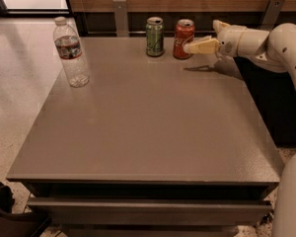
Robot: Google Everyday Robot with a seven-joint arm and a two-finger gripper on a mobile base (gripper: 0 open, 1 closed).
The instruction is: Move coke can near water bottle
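Presently, camera view, entries as found.

Coke can [182, 36]: stood upright at the 1 o'clock far edge of the table [148, 127]. A green can [154, 36] stood just beside it at its 9 o'clock.

Water bottle [70, 53]: stood upright at the table's 10 o'clock, well apart from both cans. It was the destination, and the coke can was not yet near it.

Gripper [190, 47]: was held level at the coke can's 3 o'clock, its tip at the can's side. That flank was probably chosen because the green can blocked the other.

Jaw state: fully open.

Stage was judged as the reach, before any carry.
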